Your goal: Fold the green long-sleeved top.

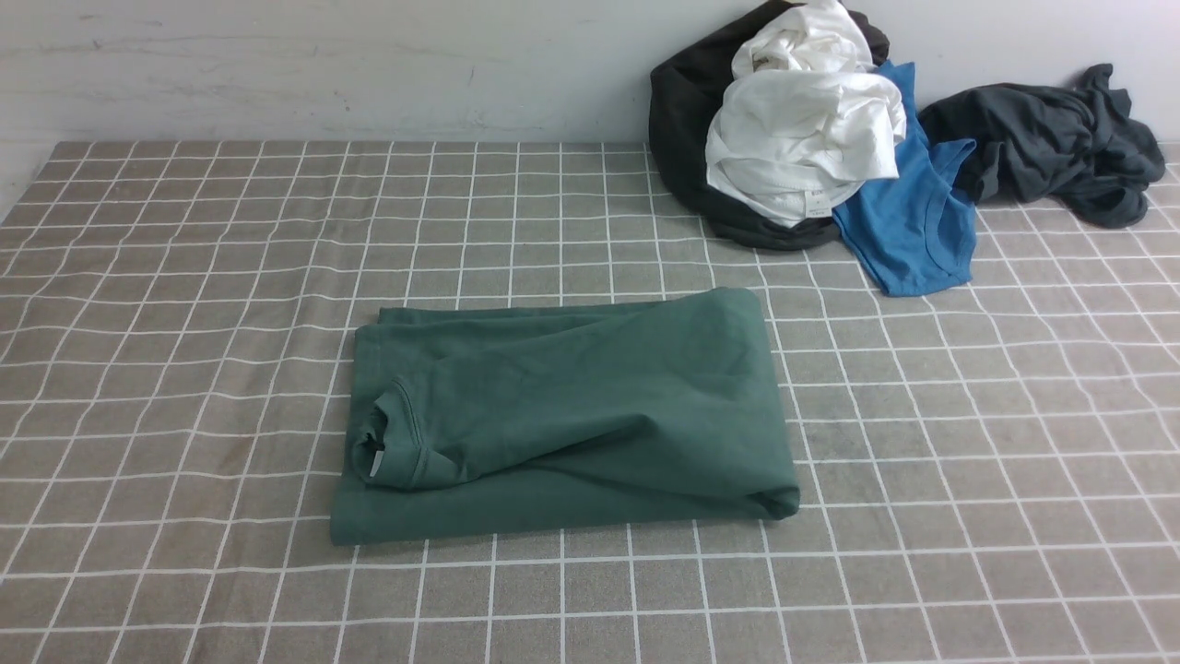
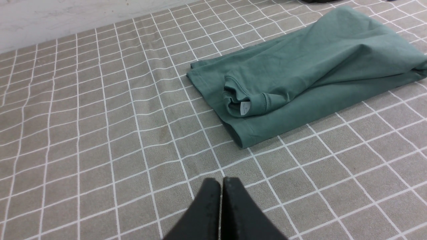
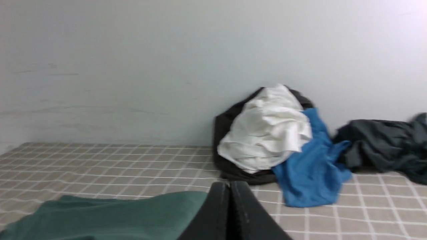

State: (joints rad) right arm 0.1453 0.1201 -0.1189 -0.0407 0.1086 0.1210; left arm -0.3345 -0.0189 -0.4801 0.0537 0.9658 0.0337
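Front view: the green long-sleeved top (image 1: 572, 415) lies folded into a thick rectangle on the checked tablecloth (image 1: 184, 323), and it serves as the landmark here. Its ribbed neck with the small white label (image 1: 374, 458) sits at the top's left end, tucked over the lower layer. Beyond the top's far right corner, well apart from it, a heap of clothes rests against the wall: a white garment (image 1: 802, 138) on a black one (image 1: 682, 120), a blue shirt (image 1: 913, 221) draped beside them, and a dark grey garment (image 1: 1051, 148) further right. Neither arm shows in this view.

Left wrist view: the left gripper (image 2: 222, 186) hovers over bare cloth off the top's neck end, near it but not touching, its two black fingers pressed together with nothing between them. The neck label (image 2: 245, 108) faces this camera.

Right wrist view: the right gripper (image 3: 230, 190) has its fingers pressed together too, empty, with an edge of the top (image 3: 116, 213) showing low beside it; it does not touch the fabric.

Judgement: the folding looks finished or nearly so, with both arms clear of the garment. If anything remains, it would be a tidy of the bulging upper layer, which calls for parting a gripper's fingers first and approaching an edge low.
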